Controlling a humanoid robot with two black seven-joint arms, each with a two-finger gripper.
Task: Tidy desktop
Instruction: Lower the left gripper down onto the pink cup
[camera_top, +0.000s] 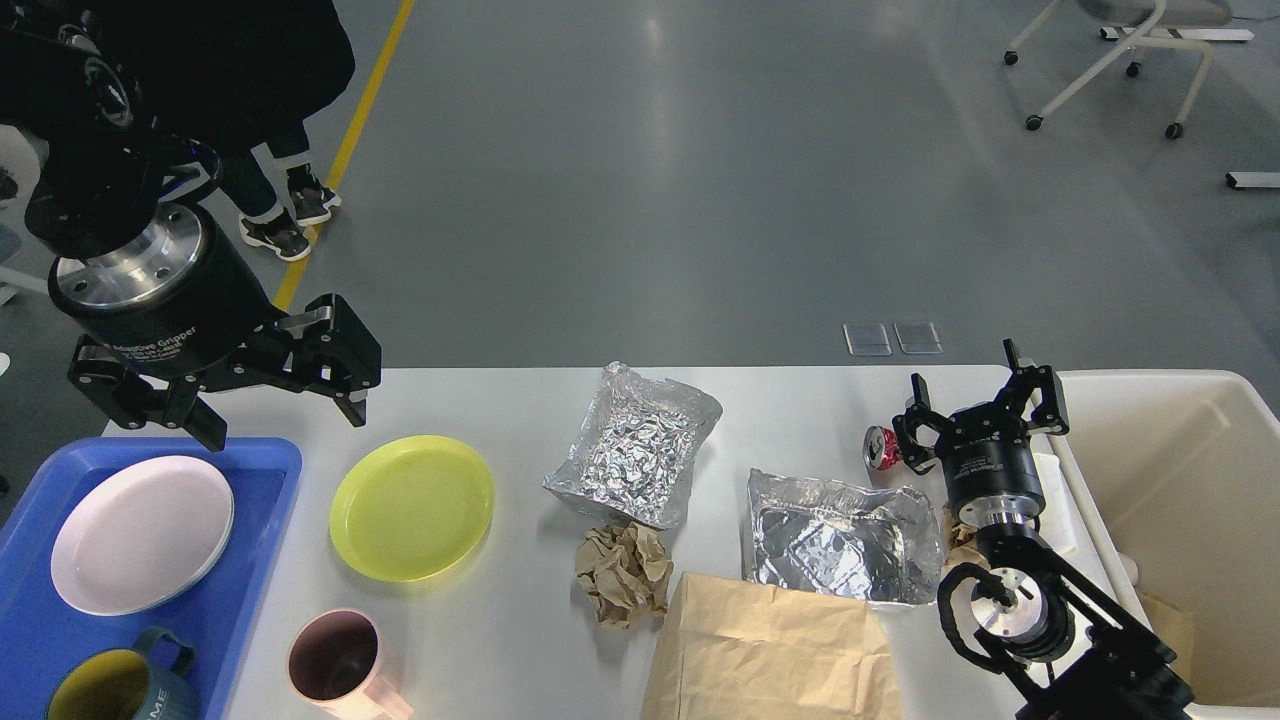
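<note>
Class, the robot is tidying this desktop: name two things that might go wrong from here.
1. The open left gripper hangs between the blue tray and the yellow plate; descending, it might clip the tray's rim.
2. The open right gripper sits beside the red can near the desktop edge; a nudge might roll it off.

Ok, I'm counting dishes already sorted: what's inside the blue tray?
The blue tray holds a pale pink plate and a dark blue mug, yellow inside. The tray's near-left part runs out of view, so anything there is unseen.
</note>
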